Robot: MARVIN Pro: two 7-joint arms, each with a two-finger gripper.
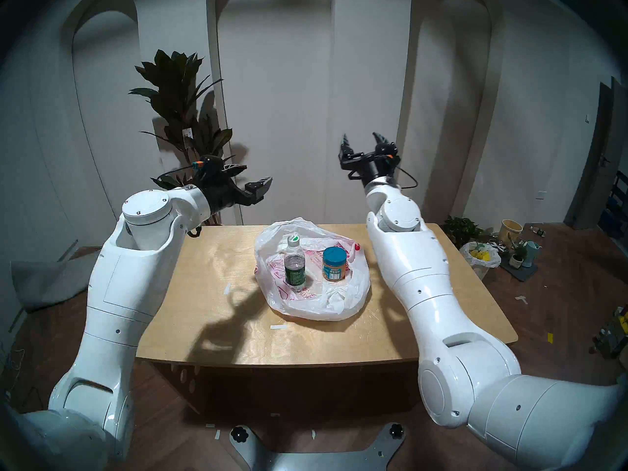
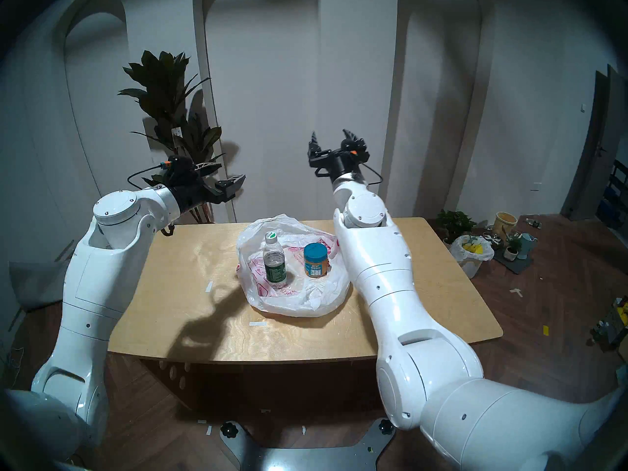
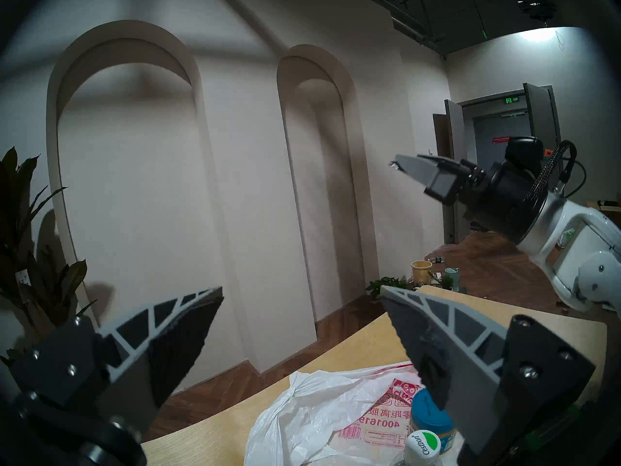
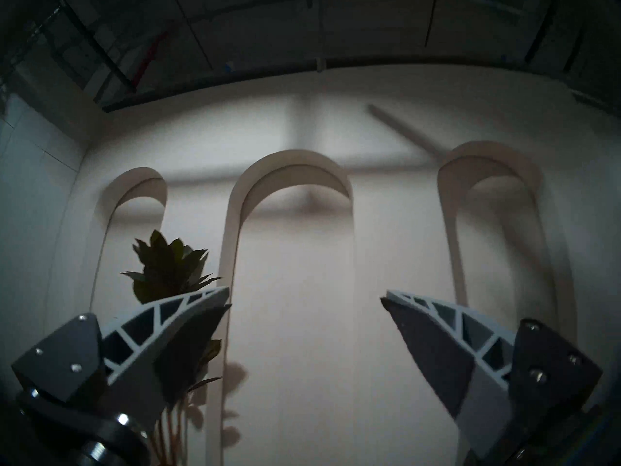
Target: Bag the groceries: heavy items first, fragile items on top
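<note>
The white bag [image 1: 312,302] with red-pink print lies spread open on the wooden table [image 1: 210,290]. The water bottle [image 1: 294,264] with green label and the tan jar with blue lid [image 1: 334,263] stand upright inside it, bottle on the left, jar on the right. All three also show in the right head view: the bag [image 2: 295,302], the bottle [image 2: 274,264] and the jar [image 2: 315,259]. My left gripper [image 1: 256,174] is open and empty, raised above the table's far left. My right gripper [image 1: 360,136] is open and empty, pointing up, high behind the bag. The left wrist view shows the bag [image 3: 302,411], bottle cap [image 3: 422,445] and jar lid [image 3: 428,418] below.
A tall potted plant [image 1: 183,120] stands behind the table's far left corner. On the floor at the right are a small white bag with yellow lumps [image 1: 482,256], pots [image 1: 511,229] and clutter. White tape strips [image 1: 227,289] mark the tabletop.
</note>
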